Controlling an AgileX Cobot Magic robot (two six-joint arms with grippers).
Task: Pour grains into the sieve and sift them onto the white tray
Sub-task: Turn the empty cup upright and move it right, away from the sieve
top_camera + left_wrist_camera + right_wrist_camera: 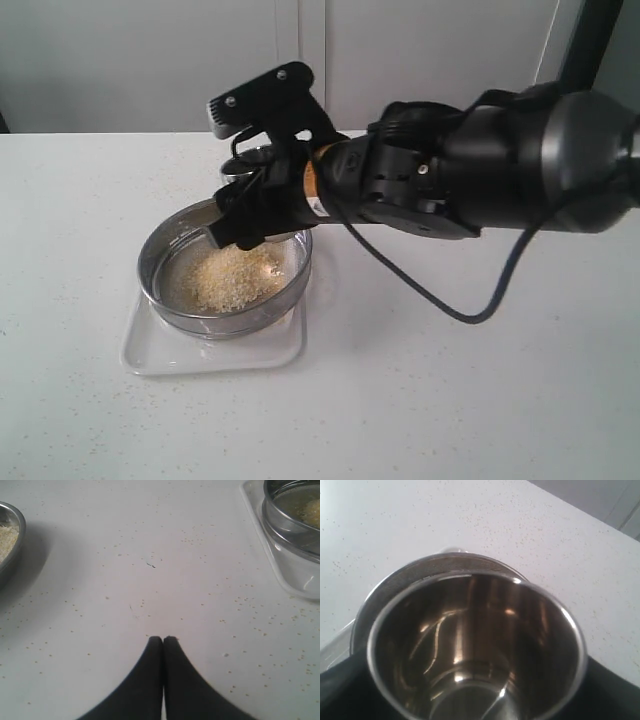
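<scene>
As I see it from my console, right arm: it reaches in from the right of the exterior view and across the middle, with the black right gripper [240, 222] hanging over the back rim of the sieve [225, 322].
right jaws: spread wide and pinching the steel cup [470, 645] between them. My right wrist camera looks straight into the cup's mouth, with dark finger parts at both sides of it.
steel cup: bare, shiny metal is all I can see inside.
sieve: upright, sitting on the white tray [150, 355], its ring covering most of the tray.
grains [233, 277]: a golden-yellow heap on the mesh, roughly mid-sieve, with paler mesh showing around it.
white tray: flat on the table [450, 400], its near corners poking out from under the sieve. I cannot tell whether anything lies on it beneath the mesh.
left gripper [163, 640]: out of my exterior view. The left wrist camera shows its two black fingers pressed together tip to tip, over bare table between the bowl and the tray.
steel bowl [7, 555]: at the edge of the left wrist view, well apart from the sieve, with whitish granules [6, 537] inside.
table: white, with fine specks all over. I cannot tell spilt grain from surface pattern.
cable [440, 300]: a black loop hanging from the right arm above the table.
</scene>
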